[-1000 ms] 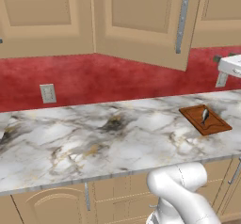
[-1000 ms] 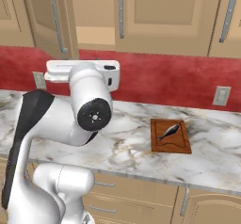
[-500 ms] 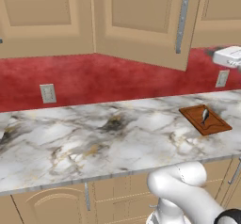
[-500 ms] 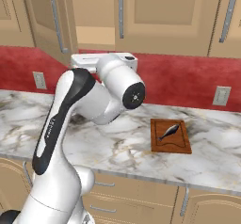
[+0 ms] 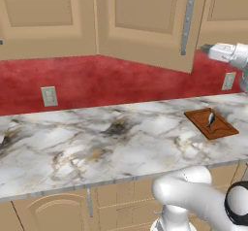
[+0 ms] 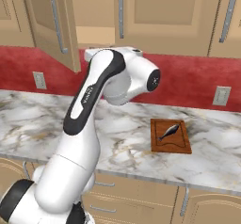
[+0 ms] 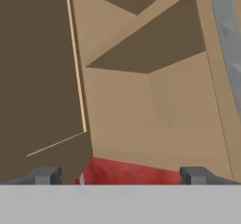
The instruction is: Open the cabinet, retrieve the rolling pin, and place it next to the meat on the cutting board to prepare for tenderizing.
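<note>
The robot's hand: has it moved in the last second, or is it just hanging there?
Yes. In the left base view the hand has swung left and upward from beside the wall outlet, toward the open cabinet door.

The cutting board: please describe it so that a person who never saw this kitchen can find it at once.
Look at the long marble counter below the red wall. Near its right end lies the cutting board, a flat reddish-brown wooden rectangle with the meat on it. Nothing else on the counter near it is brown, and a white wall socket is behind it.
</note>
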